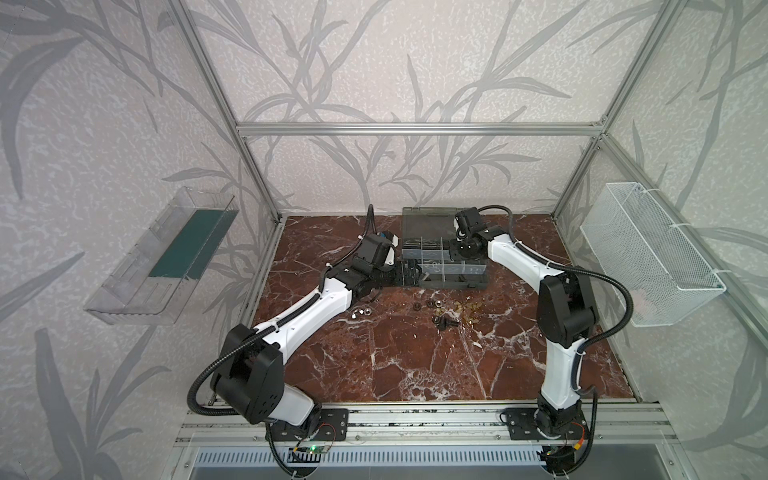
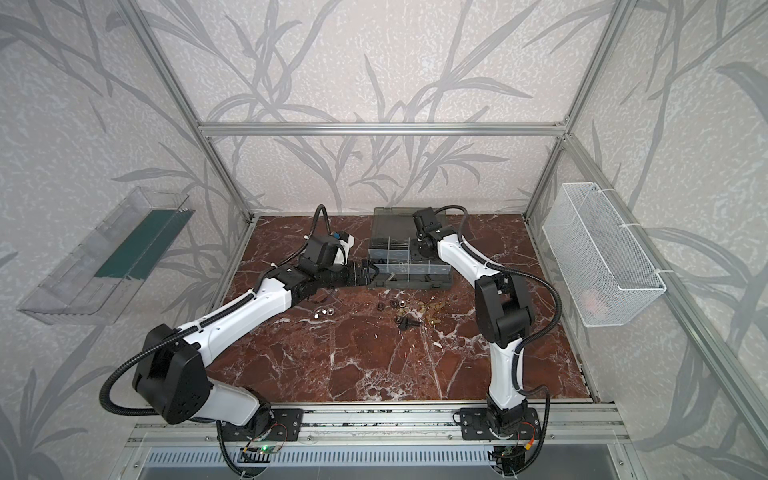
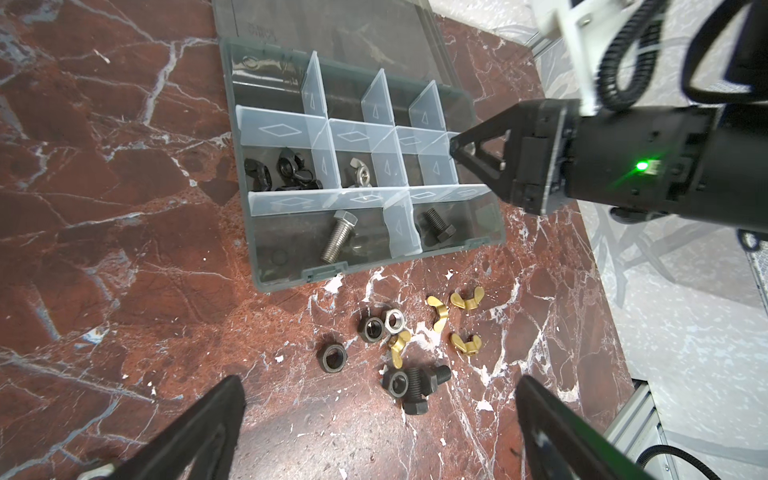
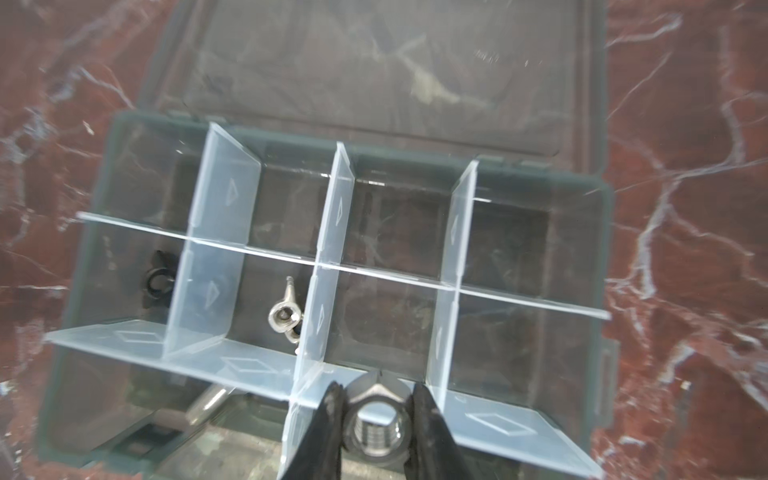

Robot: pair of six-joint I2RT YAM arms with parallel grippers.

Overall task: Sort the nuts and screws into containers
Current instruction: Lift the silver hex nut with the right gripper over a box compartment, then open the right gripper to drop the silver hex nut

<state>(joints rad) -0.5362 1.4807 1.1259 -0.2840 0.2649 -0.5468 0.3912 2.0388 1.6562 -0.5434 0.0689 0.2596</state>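
The dark grey organiser case (image 1: 453,283) lies open at the back of the marble table, its containers split by clear dividers (image 4: 332,216). My right gripper (image 4: 377,419) is shut on a silver hex nut (image 4: 376,434) above the case's front row; it also shows in the left wrist view as the right gripper (image 3: 455,147). My left gripper (image 3: 379,384) hangs open left of the case, over loose black screws (image 3: 415,388), black nuts (image 3: 332,358) and brass wing nuts (image 3: 437,309). In the case lie a silver screw (image 3: 337,239), a black screw (image 3: 437,224) and black wing nuts (image 3: 286,170).
The smoky lid (image 1: 428,226) lies flat behind the case. Two silver nuts (image 1: 361,312) sit near the left arm. A clear tray with a green strip (image 1: 166,257) hangs on the left wall, a white mesh basket (image 1: 652,253) on the right.
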